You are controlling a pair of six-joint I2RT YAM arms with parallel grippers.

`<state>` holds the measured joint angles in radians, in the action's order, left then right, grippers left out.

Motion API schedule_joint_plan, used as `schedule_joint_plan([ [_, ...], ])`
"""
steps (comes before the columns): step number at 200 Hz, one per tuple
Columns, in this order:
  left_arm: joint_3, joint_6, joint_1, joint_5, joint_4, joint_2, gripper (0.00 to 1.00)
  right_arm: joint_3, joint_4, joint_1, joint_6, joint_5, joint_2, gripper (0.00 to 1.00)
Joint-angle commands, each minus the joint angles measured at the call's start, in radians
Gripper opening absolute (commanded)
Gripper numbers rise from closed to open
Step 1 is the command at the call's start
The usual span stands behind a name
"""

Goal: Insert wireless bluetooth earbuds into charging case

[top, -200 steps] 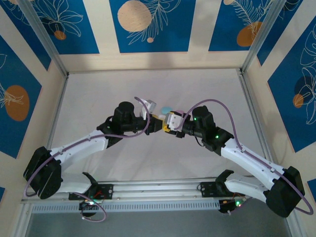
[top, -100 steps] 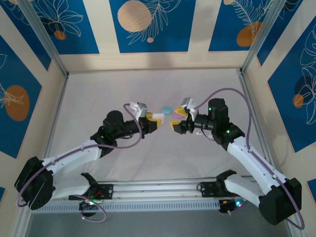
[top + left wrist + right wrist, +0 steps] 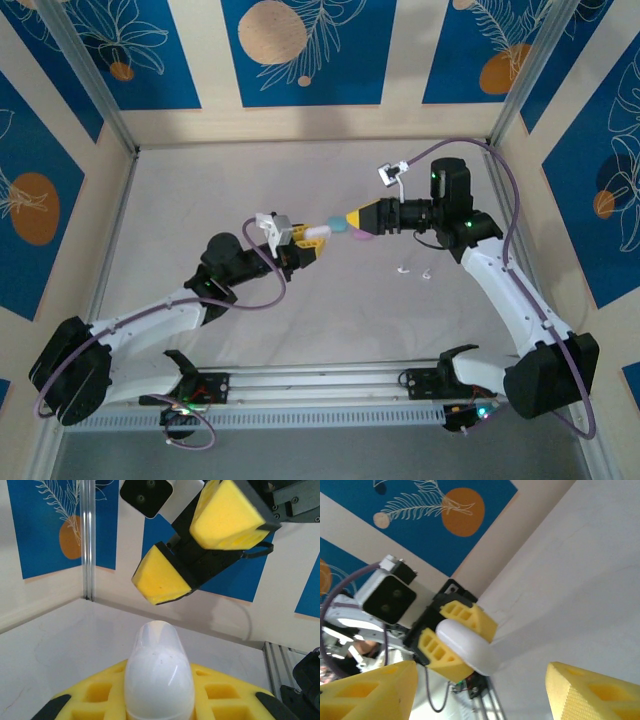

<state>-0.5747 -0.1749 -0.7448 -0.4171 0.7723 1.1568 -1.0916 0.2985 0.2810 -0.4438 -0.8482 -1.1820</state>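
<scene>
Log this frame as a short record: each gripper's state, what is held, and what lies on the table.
left gripper: shut on the white case, gripped between its yellow pads
right gripper: open, empty, pointed at the white case
pale blue case: on the table, between the two grippers
earbuds: two tiny white pieces on the table beside the right arm, not in any case

A white oval plastic case [image 3: 159,680] is sitting in the left pincer [image 3: 316,238], opposite the right pincer [image 3: 350,217], seemingly apart.
</scene>
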Motion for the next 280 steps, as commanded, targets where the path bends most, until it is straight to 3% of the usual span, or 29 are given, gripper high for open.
schedule_joint_plan([
  [1,0.004,0.031,-0.010,-0.001,0.090,-0.010,0.00,-0.039,0.082,0.015,-0.044,-0.071,0.002,0.68],
  [63,0.005,0.030,-0.010,-0.027,0.144,0.009,0.00,-0.075,0.153,0.076,0.032,-0.068,-0.033,0.69],
  [167,-0.014,0.004,-0.012,-0.055,0.104,0.002,0.02,-0.142,0.223,0.181,0.152,0.124,-0.130,0.68],
  [232,-0.020,0.000,-0.014,-0.095,0.098,0.003,0.04,-0.119,0.137,0.154,0.071,0.235,-0.129,0.67],
  [280,-0.024,0.000,-0.014,-0.102,0.087,0.001,0.06,-0.119,0.106,0.142,0.040,0.232,-0.130,0.68],
])
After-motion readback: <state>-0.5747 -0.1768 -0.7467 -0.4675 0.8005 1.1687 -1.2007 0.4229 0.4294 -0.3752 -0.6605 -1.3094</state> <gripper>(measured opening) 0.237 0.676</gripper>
